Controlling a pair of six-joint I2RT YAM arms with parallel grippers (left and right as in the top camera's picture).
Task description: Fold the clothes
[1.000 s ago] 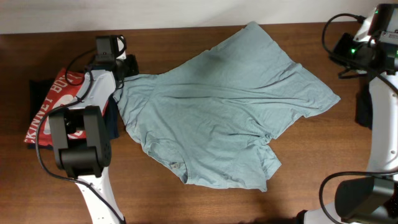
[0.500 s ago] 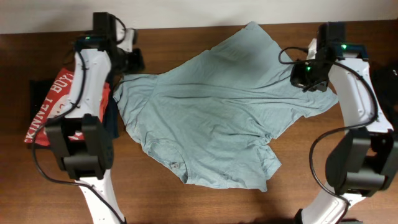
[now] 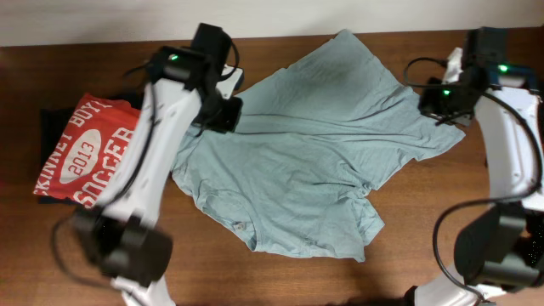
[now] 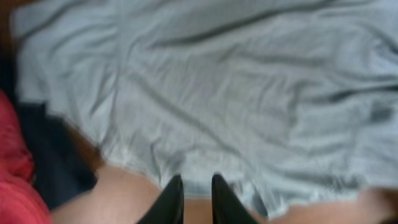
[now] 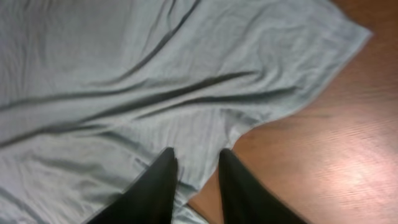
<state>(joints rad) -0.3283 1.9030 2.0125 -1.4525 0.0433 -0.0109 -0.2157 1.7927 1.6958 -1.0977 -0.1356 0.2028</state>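
A light blue-grey T-shirt (image 3: 314,153) lies spread and wrinkled on the brown table (image 3: 425,246). My left gripper (image 3: 223,115) hovers over the shirt's upper left part. In the left wrist view the gripper (image 4: 195,186) is slightly open and empty above the shirt (image 4: 236,93), near its edge. My right gripper (image 3: 439,102) hangs over the right corner of the shirt's hem. In the right wrist view the gripper (image 5: 196,165) is open and empty above the shirt (image 5: 124,81), close to its hem.
A folded red soccer shirt (image 3: 85,153) lies on a dark garment (image 3: 51,119) at the left edge. Both also show in the left wrist view, the red shirt (image 4: 15,180) and the dark garment (image 4: 56,168). Bare wood shows at front and right.
My left arm has swung right from the stack at the far left to over the shirt's left part. My right arm came in from the far right corner to the shirt's right edge.
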